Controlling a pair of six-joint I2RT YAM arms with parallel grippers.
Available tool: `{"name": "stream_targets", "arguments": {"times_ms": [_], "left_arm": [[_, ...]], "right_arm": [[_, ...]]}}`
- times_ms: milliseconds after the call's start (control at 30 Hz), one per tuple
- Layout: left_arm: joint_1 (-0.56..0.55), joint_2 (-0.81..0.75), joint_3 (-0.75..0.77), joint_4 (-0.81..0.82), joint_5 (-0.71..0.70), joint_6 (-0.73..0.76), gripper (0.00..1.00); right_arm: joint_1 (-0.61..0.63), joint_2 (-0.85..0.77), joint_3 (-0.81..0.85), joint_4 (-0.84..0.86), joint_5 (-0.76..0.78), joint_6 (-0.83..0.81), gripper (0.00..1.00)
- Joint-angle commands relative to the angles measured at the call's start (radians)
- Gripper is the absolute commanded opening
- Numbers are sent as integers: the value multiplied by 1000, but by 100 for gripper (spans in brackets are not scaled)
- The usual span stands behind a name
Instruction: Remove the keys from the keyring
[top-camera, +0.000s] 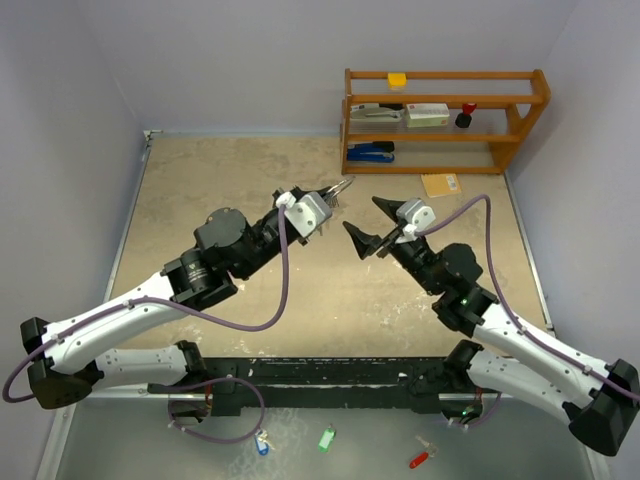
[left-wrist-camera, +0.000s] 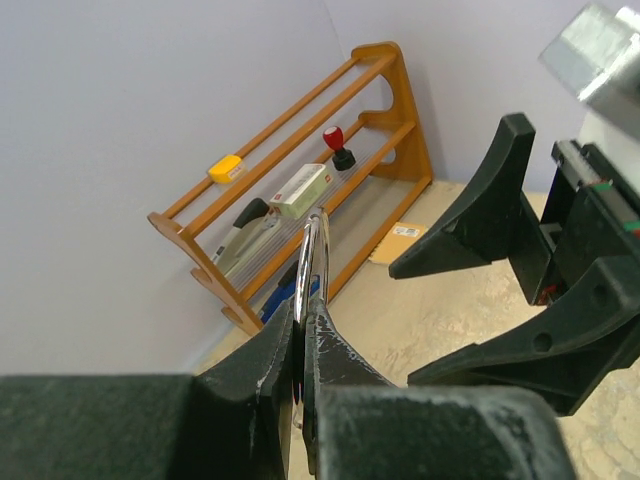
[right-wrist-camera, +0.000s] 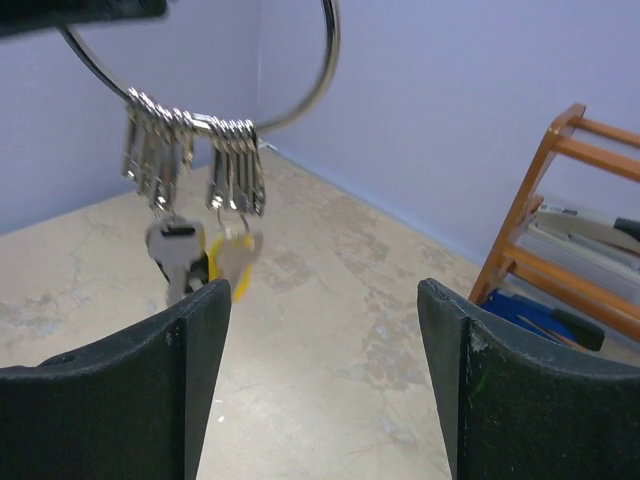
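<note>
My left gripper (top-camera: 332, 200) is shut on the keyring (top-camera: 343, 186), a thin silver wire ring held in the air above the table. In the left wrist view the ring (left-wrist-camera: 312, 250) stands up edge-on from the closed jaws of the left gripper (left-wrist-camera: 303, 322). In the right wrist view the keyring (right-wrist-camera: 322, 70) hangs at the top left with the keys (right-wrist-camera: 190, 150) bunched at its bottom. A silver key (right-wrist-camera: 172, 250) and a yellow-headed key (right-wrist-camera: 236, 262) dangle lowest. My right gripper (top-camera: 368, 222) is open and empty, just right of the ring; it also shows in the right wrist view (right-wrist-camera: 325, 300), a little below and right of the keys.
A wooden shelf (top-camera: 445, 120) at the back right holds a stapler, a box, a red-topped stamp and a yellow item. A tan card (top-camera: 440, 184) lies in front of it. Blue (top-camera: 262, 443), green (top-camera: 326, 438) and red (top-camera: 420, 459) keys lie beyond the near edge.
</note>
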Motion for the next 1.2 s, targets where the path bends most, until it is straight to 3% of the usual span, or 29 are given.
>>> {"name": "stream_targets", "arguments": {"times_ms": [0, 1167], "left_arm": [[-5, -1, 42, 58, 36, -20, 0], [-14, 10, 13, 170, 125, -69, 0]], "right_arm": [[1, -48, 49, 34, -48, 14, 78], [1, 45, 72, 109, -70, 26, 69]]}}
